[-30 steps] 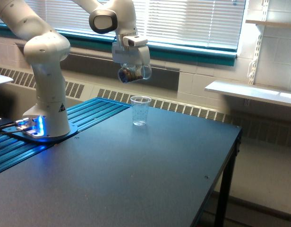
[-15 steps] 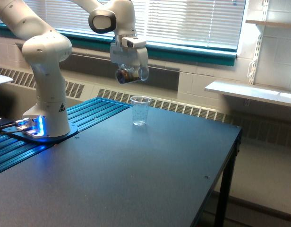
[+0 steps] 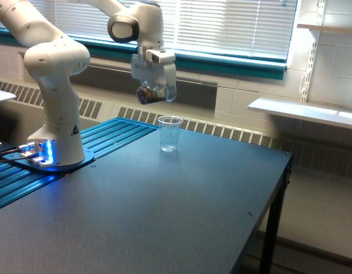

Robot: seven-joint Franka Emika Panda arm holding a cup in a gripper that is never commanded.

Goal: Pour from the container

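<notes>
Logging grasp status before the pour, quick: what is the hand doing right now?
Hand: closed on the clear plastic cup holding brown pieces, up in the air.

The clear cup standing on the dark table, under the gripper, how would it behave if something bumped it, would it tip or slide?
The clear cup looks thin-walled and seems empty, so it is probably very light and would likely slide or tip on the table at a small nudge. It is taller than its narrow base, which favours tipping. Its thin walls would probably flex if squeezed.
</notes>
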